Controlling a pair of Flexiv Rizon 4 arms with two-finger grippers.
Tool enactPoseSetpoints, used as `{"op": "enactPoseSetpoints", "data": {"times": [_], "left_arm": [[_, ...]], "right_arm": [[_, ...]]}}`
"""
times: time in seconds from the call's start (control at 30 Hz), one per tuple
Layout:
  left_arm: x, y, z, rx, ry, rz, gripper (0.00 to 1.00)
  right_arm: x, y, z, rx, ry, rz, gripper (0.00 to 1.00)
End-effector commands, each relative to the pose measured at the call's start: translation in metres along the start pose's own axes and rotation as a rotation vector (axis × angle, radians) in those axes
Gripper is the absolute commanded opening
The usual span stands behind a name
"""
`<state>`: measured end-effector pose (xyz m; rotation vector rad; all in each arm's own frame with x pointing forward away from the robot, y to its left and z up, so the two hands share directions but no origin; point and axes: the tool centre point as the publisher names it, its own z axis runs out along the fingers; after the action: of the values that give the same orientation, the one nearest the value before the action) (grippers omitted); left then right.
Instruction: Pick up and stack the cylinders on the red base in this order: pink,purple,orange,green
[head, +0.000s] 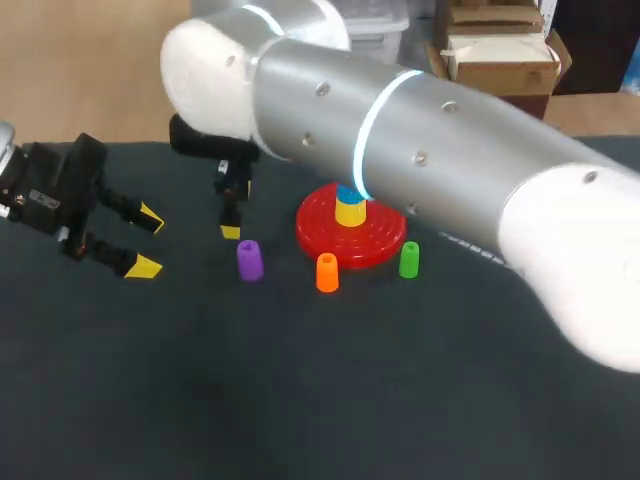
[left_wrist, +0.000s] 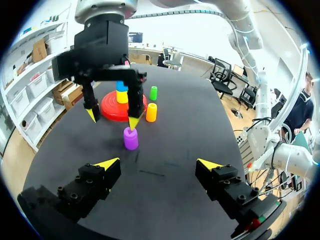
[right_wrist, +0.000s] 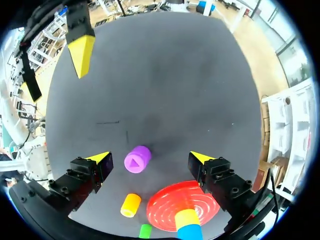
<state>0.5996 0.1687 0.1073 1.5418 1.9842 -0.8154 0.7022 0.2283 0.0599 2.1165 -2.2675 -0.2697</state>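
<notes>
Carrying yellow piece (head: 350, 213), blue piece (left_wrist: 121, 86): red base (head: 322, 230); purple cylinder (head: 249, 260) apart

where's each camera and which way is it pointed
Head view: above and behind, looking down; right arm and left gripper show.
Left wrist view: faces across the table past the left gripper toward the right gripper.
Right wrist view: looks down past the right gripper at the purple cylinder.
Wrist views share that cylinder and the red base.
</notes>
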Motion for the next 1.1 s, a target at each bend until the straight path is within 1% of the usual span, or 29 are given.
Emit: {"op": "enactPoseSetpoints", "data": {"times": [0.03,0.13,0.23,0.43,0.7,0.9,0.93,1.0,1.1], "left_arm": [[0.002,0.000,0.000,-0.001,-0.003,0.003,1.00],[0.002,0.000,0.000,-0.001,-0.003,0.003,1.00],[0.002,0.000,0.000,-0.001,-0.003,0.003,1.00],[0.002,0.000,0.000,-0.001,-0.003,0.003,1.00],[0.002,0.000,0.000,-0.001,-0.003,0.003,1.00],[0.002,0.000,0.000,-0.001,-0.003,0.003,1.00],[0.002,0.000,0.000,-0.001,-0.003,0.003,1.00],[0.002,0.000,0.000,-0.001,-0.003,0.003,1.00],[0.002,0.000,0.000,-0.001,-0.003,0.003,1.00]], "right_arm": [[0.004,0.007,0.008,0.007,0.000,0.016,1.00],[0.009,0.013,0.011,0.024,-0.014,0.034,1.00],[0.012,0.016,0.008,0.050,-0.041,0.040,1.00],[0.018,0.025,0.003,0.081,-0.035,0.045,1.00],[0.023,0.036,0.020,0.070,-0.019,0.050,1.00],[0.027,0.036,0.034,0.098,-0.005,0.075,1.00],[0.027,0.036,0.036,0.101,-0.005,0.079,0.98],[0.028,0.034,0.039,0.119,-0.001,0.096,0.86],[0.029,0.032,0.040,0.133,0.008,0.100,0.74]]}}
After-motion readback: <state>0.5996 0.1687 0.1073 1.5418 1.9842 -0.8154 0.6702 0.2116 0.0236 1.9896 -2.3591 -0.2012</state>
